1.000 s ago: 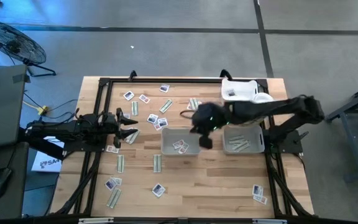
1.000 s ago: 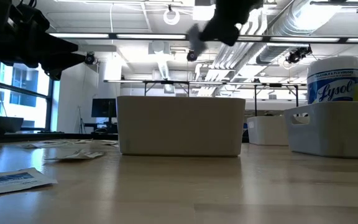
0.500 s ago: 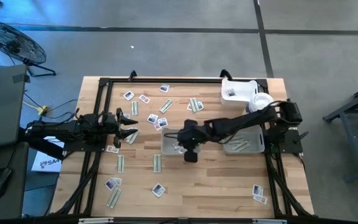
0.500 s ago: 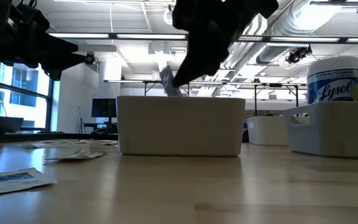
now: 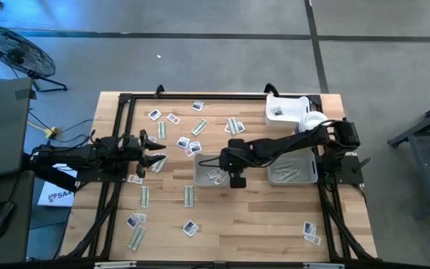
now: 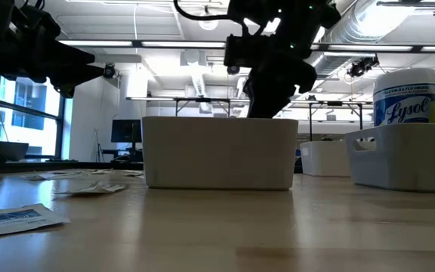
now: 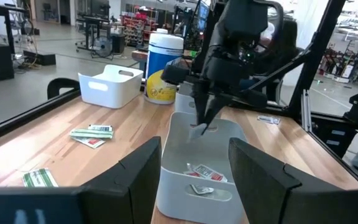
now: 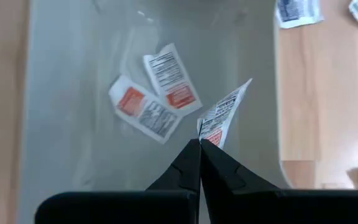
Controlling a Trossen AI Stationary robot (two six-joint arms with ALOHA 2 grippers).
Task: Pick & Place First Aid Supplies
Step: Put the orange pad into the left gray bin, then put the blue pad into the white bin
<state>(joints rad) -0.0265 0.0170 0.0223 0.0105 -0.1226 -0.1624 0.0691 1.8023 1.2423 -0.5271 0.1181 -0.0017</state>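
Right gripper (image 8: 199, 144) has swung down over the middle tray (image 5: 204, 166) at frame centre, fingers pinched on a white packet (image 8: 224, 115) dangling just beyond its tips above two packets (image 8: 154, 93) inside.

Clearly an open industrial robotics lab: exposed ceiling ducts (image 6: 368, 30) upper right, concrete floor (image 5: 200, 60) across the top, more workbenches (image 7: 98, 22) upper left.
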